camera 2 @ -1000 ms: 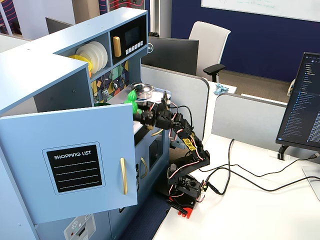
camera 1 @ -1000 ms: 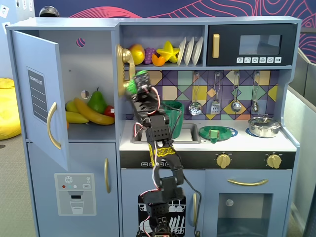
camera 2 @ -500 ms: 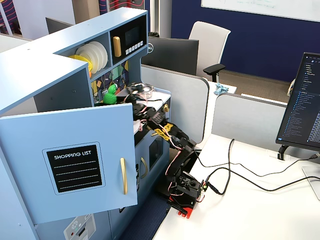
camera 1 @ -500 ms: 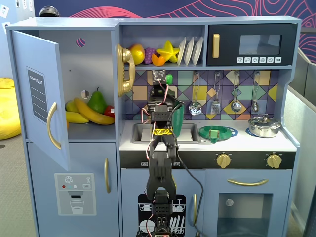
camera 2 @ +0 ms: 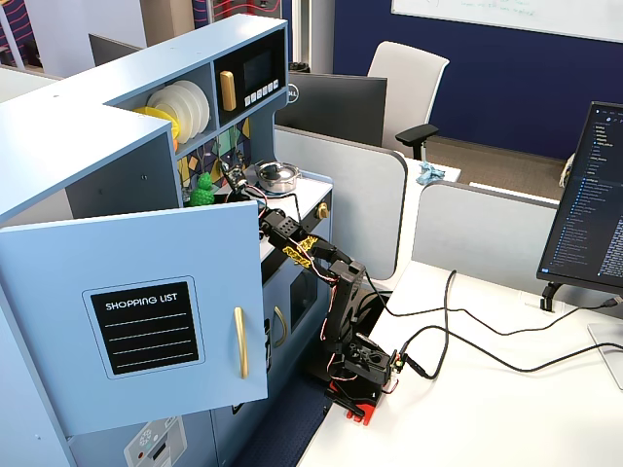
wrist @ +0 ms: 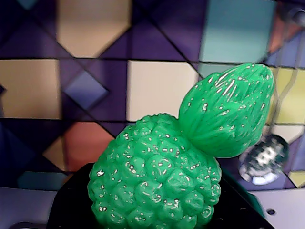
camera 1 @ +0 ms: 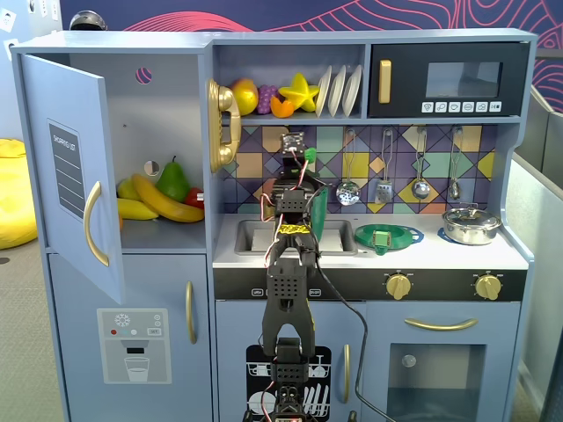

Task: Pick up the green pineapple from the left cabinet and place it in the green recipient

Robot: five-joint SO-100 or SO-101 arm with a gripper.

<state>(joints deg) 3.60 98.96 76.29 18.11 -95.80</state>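
The green pineapple (wrist: pixel 157 186) fills the wrist view, bumpy body low and leafy crown up to the right, with black jaws on either side of it. In a fixed view my gripper (camera 1: pixel 300 151) is shut on the green pineapple (camera 1: pixel 310 155) and holds it high in front of the tiled back wall, above the sink. It also shows in a fixed view (camera 2: pixel 202 191). The green recipient (camera 1: pixel 318 211) stands in the sink, mostly hidden behind my arm. The left cabinet's door (camera 1: pixel 66 176) stands open at the left.
Bananas (camera 1: pixel 163 202) and a dark-green pear (camera 1: pixel 173 180) lie in the open cabinet. A gold phone (camera 1: pixel 224 123) hangs beside it. A flat green strainer dish (camera 1: pixel 388 236) and a steel pot (camera 1: pixel 471 225) sit on the counter. Utensils hang on the wall; a black microwave (camera 1: pixel 449 81) is above.
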